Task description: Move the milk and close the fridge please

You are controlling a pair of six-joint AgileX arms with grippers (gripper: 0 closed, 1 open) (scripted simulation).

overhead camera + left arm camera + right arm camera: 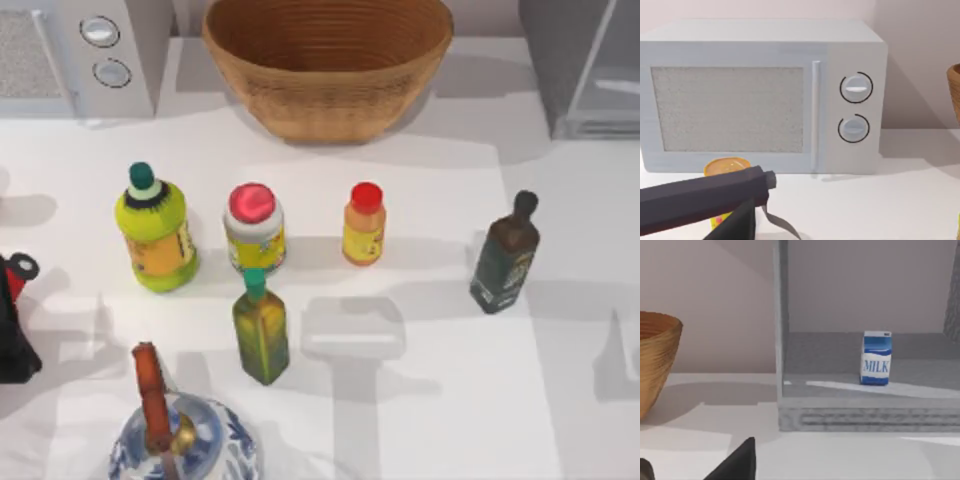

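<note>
The milk (876, 358), a small blue-and-white carton, stands upright on the floor inside the fridge (850, 412). The fridge is a grey box whose front is open toward my right wrist camera. From above, the fridge (570, 60) sits at the table's back right with no door panel in view. My right gripper (692, 470) is some way in front of the fridge, low over the table, open and holding nothing. My left gripper (752, 200) hangs in front of the microwave (765, 95), far from the milk.
A woven basket (325, 75) stands at the back centre and the microwave (95, 50) at the back left. Several bottles and jars stand mid-table, among them a dark bottle (505, 255) nearest the fridge. A blue-and-white teapot (180, 440) sits at the front left.
</note>
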